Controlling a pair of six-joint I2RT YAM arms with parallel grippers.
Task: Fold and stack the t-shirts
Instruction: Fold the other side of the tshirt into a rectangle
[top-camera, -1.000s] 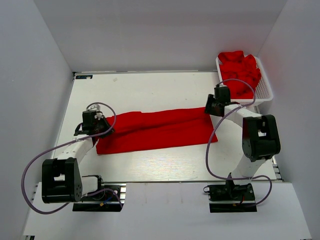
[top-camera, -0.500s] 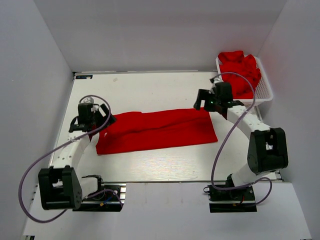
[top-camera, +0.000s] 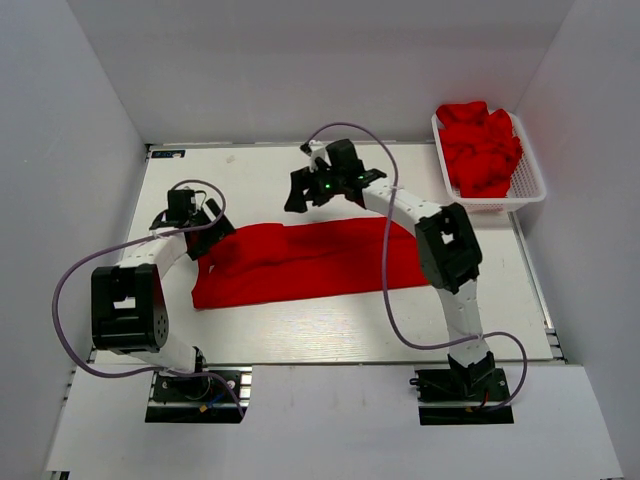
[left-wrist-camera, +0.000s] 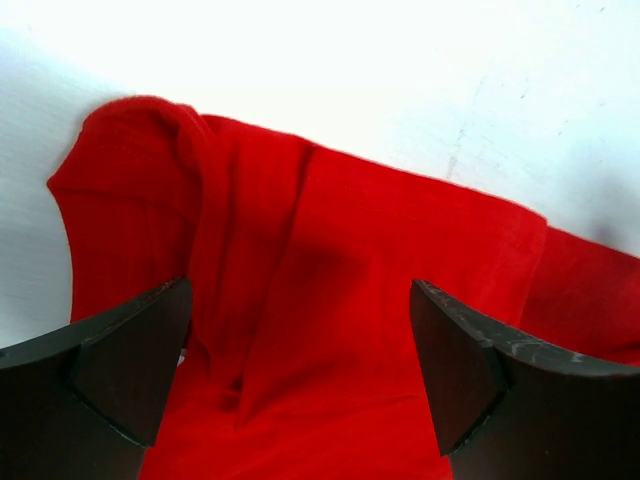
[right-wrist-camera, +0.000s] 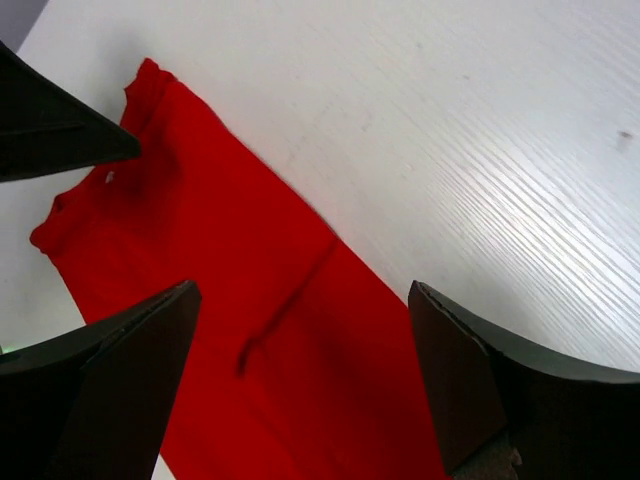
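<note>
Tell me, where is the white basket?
In the top view, the white basket sits at the far right corner of the table, close to the right wall, with crumpled red t-shirts heaped inside it.

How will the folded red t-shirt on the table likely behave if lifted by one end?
Probably floppy: the t-shirt lies flat with soft creases, so it would likely drape and unfold. Likely light too: it looks like thin cloth.
</note>
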